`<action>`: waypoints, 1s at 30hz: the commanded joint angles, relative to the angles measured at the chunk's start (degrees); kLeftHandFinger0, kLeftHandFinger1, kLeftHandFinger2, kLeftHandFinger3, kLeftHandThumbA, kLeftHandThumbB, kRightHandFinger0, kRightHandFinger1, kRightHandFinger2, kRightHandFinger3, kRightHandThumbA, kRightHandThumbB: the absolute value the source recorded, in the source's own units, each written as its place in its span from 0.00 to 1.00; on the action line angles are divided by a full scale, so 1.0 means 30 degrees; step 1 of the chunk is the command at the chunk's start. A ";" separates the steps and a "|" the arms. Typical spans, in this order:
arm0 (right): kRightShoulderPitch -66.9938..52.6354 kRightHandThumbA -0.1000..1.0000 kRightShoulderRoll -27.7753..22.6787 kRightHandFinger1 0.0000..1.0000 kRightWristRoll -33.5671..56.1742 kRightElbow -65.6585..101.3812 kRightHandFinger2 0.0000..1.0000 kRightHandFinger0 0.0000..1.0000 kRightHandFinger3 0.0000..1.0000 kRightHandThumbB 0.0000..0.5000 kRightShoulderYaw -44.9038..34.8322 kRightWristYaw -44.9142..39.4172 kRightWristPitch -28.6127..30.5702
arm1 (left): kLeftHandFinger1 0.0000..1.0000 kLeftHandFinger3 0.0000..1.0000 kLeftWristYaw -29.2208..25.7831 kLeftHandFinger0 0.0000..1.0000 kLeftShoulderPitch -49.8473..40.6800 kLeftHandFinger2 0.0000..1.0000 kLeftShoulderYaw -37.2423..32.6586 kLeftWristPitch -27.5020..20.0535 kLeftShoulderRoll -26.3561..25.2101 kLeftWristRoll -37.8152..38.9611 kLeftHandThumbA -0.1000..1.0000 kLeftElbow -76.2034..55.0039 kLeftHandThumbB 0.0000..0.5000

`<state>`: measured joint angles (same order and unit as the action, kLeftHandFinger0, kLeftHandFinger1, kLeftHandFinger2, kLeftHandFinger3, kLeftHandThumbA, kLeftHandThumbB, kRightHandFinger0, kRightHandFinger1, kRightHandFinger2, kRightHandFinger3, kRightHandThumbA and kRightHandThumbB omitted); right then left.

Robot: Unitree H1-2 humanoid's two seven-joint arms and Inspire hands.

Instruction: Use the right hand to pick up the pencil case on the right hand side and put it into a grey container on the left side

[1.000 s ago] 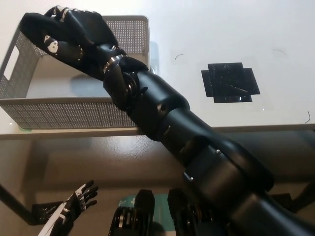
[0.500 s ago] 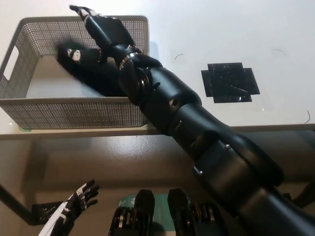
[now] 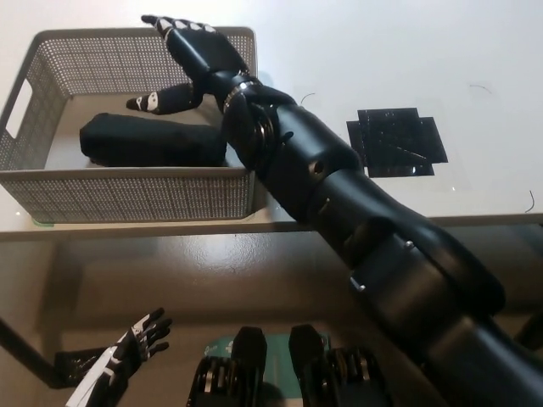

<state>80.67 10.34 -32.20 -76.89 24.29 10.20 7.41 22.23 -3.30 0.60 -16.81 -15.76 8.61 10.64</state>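
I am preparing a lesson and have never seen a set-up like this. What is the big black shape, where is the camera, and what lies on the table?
The picture comes from a camera on a humanoid robot's head, looking steeply down at a white table. The big black shape is the robot's own right arm, reaching across from the bottom right. Its black right hand is open above a grey mesh container on the left, holding nothing. Inside the container lies a black pencil case, flat on the bottom. To the right on the table is a flat black square patch; what it is cannot be told. The white left hand rests low at the picture's lower left, below the table edge, fingers apart and empty.
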 commanded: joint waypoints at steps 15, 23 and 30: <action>-0.5645 1.00 -0.7315 1.00 0.0427 1.7444 1.00 1.00 1.00 0.79 -0.1866 -0.4970 -0.2821 | 1.00 1.00 0.0328 1.00 -0.0673 1.00 0.0028 -0.0080 -0.0414 0.0310 1.00 0.0100 0.86; -0.8504 1.00 -1.0761 1.00 0.0663 2.0729 1.00 1.00 1.00 0.78 -0.3366 -0.5620 -0.3175 | 1.00 1.00 0.0337 1.00 -0.0611 1.00 -0.0001 -0.0096 -0.0418 0.0230 1.00 0.0332 0.87; -1.1392 1.00 -1.2129 1.00 0.2165 2.3121 1.00 1.00 1.00 0.80 -0.4845 -0.5919 -0.3362 | 1.00 1.00 0.0170 1.00 -0.0510 1.00 0.0129 -0.0433 -0.0312 0.0224 1.00 0.0560 0.86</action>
<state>49.72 -16.36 -31.91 -28.10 17.65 0.15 2.50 22.16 -4.17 0.61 -16.83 -15.69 7.60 12.89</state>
